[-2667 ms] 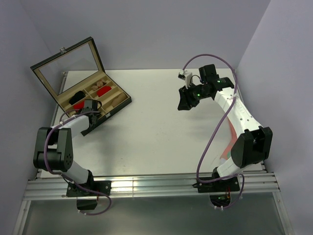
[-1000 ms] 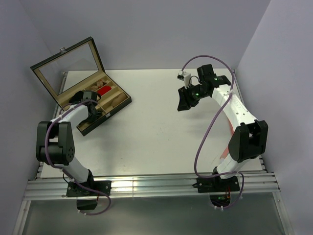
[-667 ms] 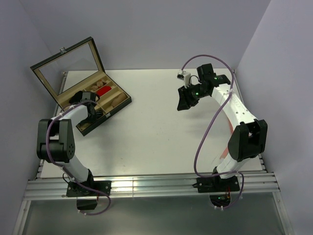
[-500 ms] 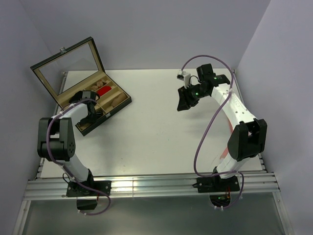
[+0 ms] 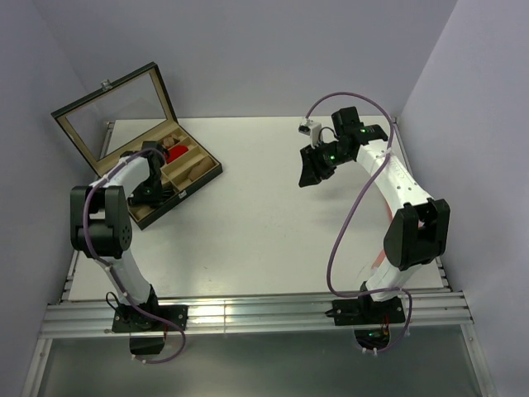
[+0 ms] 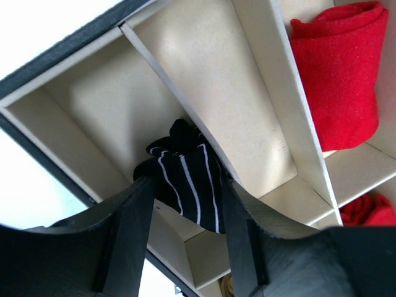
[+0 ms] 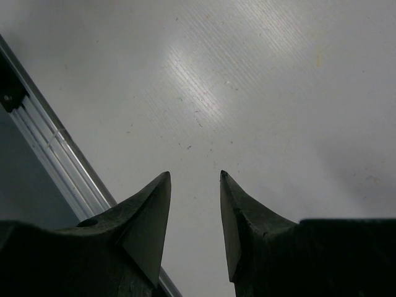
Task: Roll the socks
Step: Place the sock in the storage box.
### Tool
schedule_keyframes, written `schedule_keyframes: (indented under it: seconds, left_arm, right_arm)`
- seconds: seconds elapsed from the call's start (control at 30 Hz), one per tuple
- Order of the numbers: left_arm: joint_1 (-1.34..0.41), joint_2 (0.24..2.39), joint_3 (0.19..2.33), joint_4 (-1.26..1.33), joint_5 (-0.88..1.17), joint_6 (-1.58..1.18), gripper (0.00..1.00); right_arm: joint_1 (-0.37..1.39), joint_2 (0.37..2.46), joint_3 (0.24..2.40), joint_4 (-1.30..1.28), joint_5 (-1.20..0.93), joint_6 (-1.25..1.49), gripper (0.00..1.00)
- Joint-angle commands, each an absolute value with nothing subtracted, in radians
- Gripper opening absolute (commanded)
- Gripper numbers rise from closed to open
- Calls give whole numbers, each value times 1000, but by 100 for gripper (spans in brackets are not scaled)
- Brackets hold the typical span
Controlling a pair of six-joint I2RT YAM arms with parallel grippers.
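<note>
Your table [image 5: 273, 231] carries one landmark, the open compartment box [image 5: 204, 176]. Its glass lid [image 5: 116, 107] is tipped back, so you can reach the compartments from above.

The right arm [image 5: 405, 190] is parked well away from the box, over bare table. I'd judge it is there to leave the left arm [image 5: 103, 227] room to work. The right claw [image 7: 195, 179] is spread and carries nothing.

Inside the box, a red rolled bundle [image 6: 340, 68] fills one compartment. A bare compartment separates it from the black striped sock [image 6: 182, 164]. That sock is bunched into a roll in the compartment along the box's dark outer wall and leans against the pale divider.

Your left claw [image 6: 185, 192] reaches down into that compartment with one finger on each side of the sock, both touching it. Whether they pinch it or merely bracket it, I cannot tell. The hold looks like a placing grip, with the roll sitting low in its slot.

I cannot pick out the tan-brown sock anywhere with certainty.
</note>
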State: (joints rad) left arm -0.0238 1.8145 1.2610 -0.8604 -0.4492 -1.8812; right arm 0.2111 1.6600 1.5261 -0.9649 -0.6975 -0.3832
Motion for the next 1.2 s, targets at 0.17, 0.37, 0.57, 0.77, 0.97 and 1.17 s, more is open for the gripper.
schedule_keyframes:
  seconds: [0.17, 0.37, 0.57, 0.77, 0.97, 1.17]
  left_arm:
    - [-14, 1848, 1370, -1015, -578, -1905, 56]
    - [-14, 1848, 1370, -1045, -607, -1919, 59]
    - [-11, 1838, 1351, -1034, -621, -1904, 60]
    - [-11, 1786, 1345, -1014, -652, -1864, 60]
    - [-11, 1715, 1364, -976, -686, -1715, 64]
    - [-58, 1534, 1280, -735, -684, -1406, 61]
  right_arm:
    - [201, 1681, 1583, -988, -726, -394, 45]
    - [201, 1695, 1588, -994, -733, -399, 45]
    - [201, 1698, 1588, -999, -735, -403, 45]
    - [201, 1694, 1583, -994, -735, -403, 45]
    - [201, 1668, 1575, -960, -721, -382, 45]
    - [196, 1608, 1522, -862, -680, -333, 45]
